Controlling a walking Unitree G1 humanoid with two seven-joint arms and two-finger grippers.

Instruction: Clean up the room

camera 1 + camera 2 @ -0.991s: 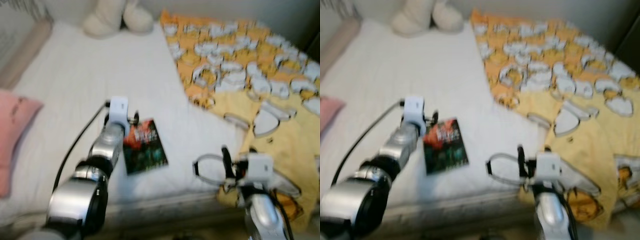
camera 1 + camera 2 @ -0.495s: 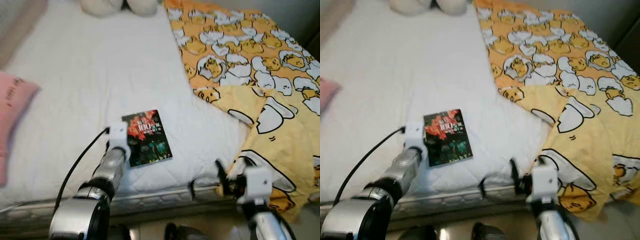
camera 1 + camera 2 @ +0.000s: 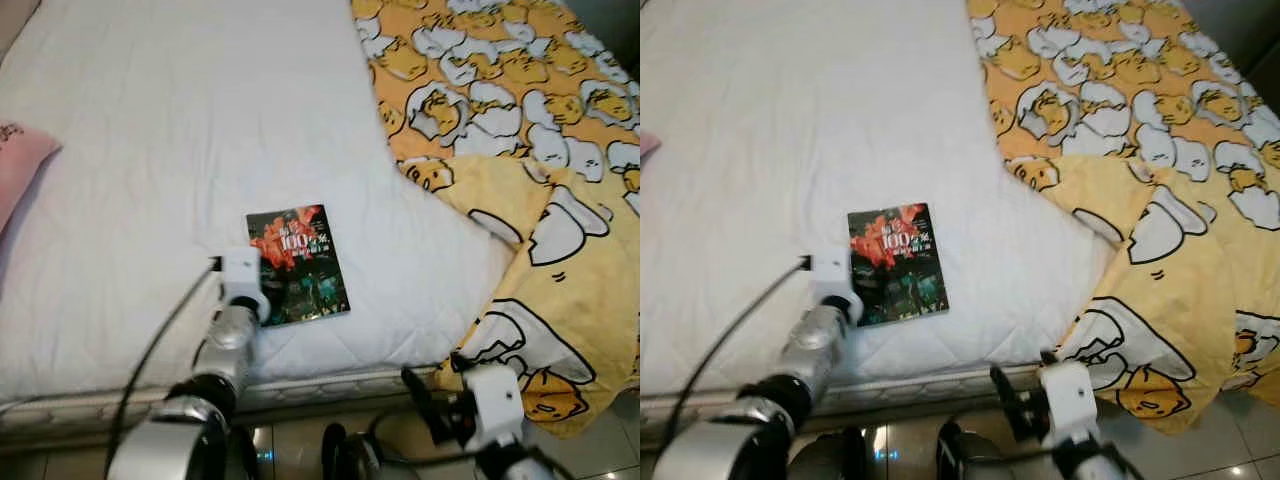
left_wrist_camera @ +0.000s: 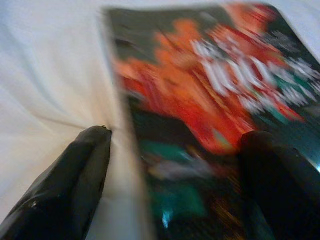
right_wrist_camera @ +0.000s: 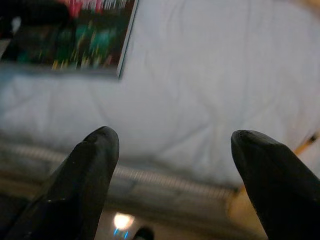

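The book (image 3: 298, 263) lies flat on the white bed (image 3: 180, 130) near its front edge, long axis running away from the robot and slightly tilted, with the left gripper (image 4: 175, 165) spread wide across its near left corner, one finger (image 4: 75, 175) on the sheet.

White mattress (image 3: 180, 120) broad and bare above and left of book (image 3: 297, 263): open passage there. Left gripper (image 4: 170, 150) fingers spread, one on sheet just beside book's edge, other over cover; book lies in gap. Yellow egg-print blanket (image 3: 520, 150) heaped along right side, draping over bed's front corner, near right gripper (image 5: 170, 150). Pink pillow (image 3: 20, 170) at far left edge, well apart
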